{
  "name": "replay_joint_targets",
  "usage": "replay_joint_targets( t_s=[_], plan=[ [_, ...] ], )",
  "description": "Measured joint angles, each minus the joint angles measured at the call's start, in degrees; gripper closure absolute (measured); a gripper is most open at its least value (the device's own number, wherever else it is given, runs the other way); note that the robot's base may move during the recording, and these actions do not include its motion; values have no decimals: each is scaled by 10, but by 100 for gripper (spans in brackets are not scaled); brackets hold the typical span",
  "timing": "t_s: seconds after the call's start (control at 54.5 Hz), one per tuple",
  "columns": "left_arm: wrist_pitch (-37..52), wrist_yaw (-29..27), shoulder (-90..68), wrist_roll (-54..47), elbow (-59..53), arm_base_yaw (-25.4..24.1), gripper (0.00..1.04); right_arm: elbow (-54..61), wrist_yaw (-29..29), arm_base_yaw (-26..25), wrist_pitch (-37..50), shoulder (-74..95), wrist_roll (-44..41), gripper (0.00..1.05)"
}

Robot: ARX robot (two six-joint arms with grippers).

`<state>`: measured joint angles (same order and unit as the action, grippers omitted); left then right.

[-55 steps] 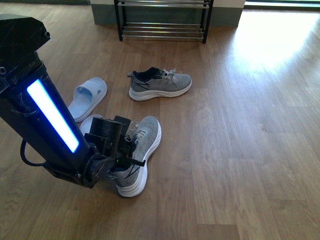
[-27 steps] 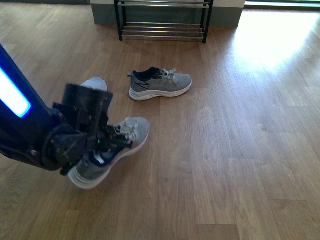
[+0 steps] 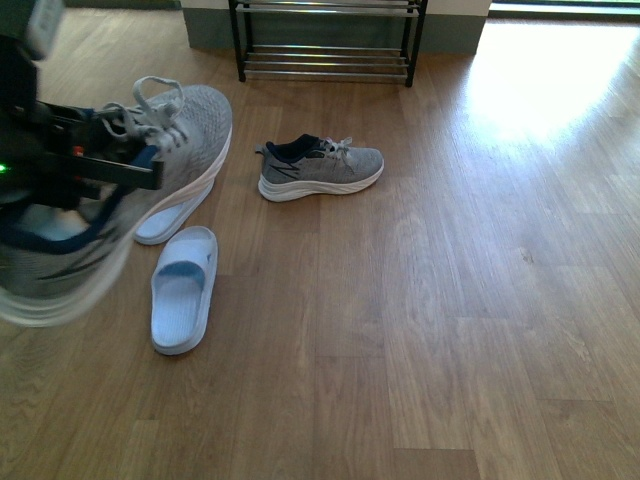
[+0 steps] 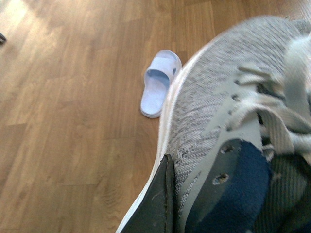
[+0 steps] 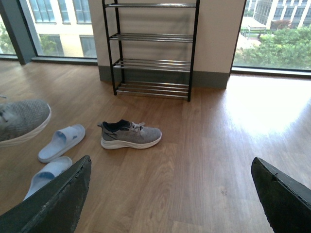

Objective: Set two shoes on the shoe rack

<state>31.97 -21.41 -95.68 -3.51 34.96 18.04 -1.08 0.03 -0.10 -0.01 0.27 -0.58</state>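
We are partway through the job. Neither shoe is on the shoe rack yet. The rack stands far ahead of us at 12 o'clock, against the wall, and the right wrist view shows no shoe on any of its rods.

One shoe is up in the air. Our left claw is pinching this held shoe near its dark blue opening, where the laces are. In the left wrist view one black finger presses on the grey side of the shoe. We cannot see the other finger there. In the front view the held shoe is at about 10 o'clock, with its toe pointing up and toward the rack. Its heel end is blurry.

The other shoe sits on the wood floor on its white sole, at about 12 o'clock. It is between us and the rack and well apart from the rack. Nothing is touching it.

Our right claw is spread wide and holds nothing.

Two pale blue slippers are on the floor too. The near slipper is at 8 o'clock, and the far slipper peeks out from under the held shoe.

We think what is left is to carry the held shoe to the rack, set it on the rods, and then do the same with the other shoe
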Motion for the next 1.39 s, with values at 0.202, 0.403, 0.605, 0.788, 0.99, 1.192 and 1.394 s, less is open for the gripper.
replay_joint_targets(
  t_s=[0.202, 0.403, 0.605, 0.788, 0.99, 1.192, 1.394],
  plan=[
    [-70, -11, 228, -19, -86, -14, 103, 0, 0, 0, 0, 0, 0, 9],
    [-192, -15, 436, -40, -129, -16, 103, 0, 0, 0, 0, 0, 0, 9],
    [-252, -24, 556, -42, -140, -16, 103, 0, 0, 0, 0, 0, 0, 9],
    [-254, -19, 552, -42, -140, -16, 103, 0, 0, 0, 0, 0, 0, 9],
    [-254, -22, 552, -42, -141, -16, 103, 0, 0, 0, 0, 0, 0, 9],
    [-254, -21, 553, -42, -141, -16, 103, 0, 0, 0, 0, 0, 0, 9],
    [-254, -20, 553, -42, -141, -16, 103, 0, 0, 0, 0, 0, 0, 9]
  ],
)
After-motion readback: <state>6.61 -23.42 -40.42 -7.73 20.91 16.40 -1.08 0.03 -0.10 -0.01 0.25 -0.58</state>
